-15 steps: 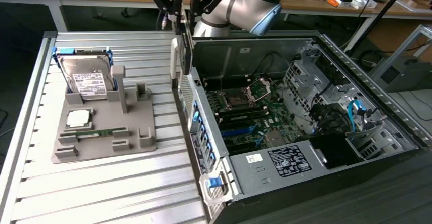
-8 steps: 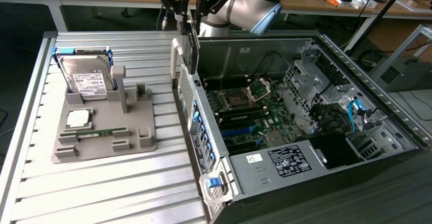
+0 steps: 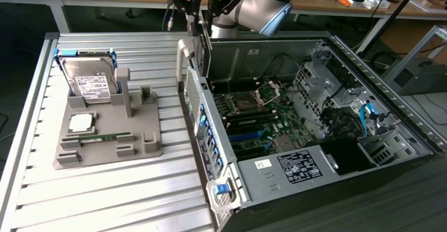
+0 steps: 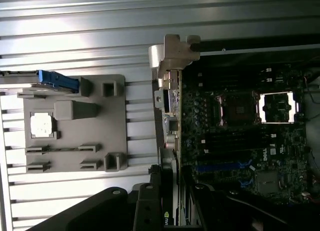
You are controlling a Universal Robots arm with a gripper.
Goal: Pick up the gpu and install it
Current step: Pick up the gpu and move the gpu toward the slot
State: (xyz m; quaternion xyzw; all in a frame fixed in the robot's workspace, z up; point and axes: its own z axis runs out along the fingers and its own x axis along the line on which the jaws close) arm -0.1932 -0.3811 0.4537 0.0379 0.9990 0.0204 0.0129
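Note:
My gripper [image 4: 167,193] is shut on the gpu [image 4: 167,213], a thin dark card seen edge-on with a small green logo on it. In the exterior view the gripper [image 3: 192,9] hangs under the arm at the far end of the open computer case [image 3: 363,85], and the gpu [image 3: 201,46] hangs upright below it beside the case's side wall. The card is held above the case edge, apart from the motherboard [image 4: 240,136]. Blue expansion slots [image 4: 225,166] on the motherboard [image 3: 252,117] lie close to the card's line.
On the slatted table [image 3: 104,200], at the exterior view's left, stands a grey fixture tray [image 3: 112,148] with a silver hard drive [image 3: 91,83], a processor chip [image 3: 80,121] and a green memory stick [image 3: 98,136]. Cables and drive cages [image 3: 328,90] crowd the case's right side.

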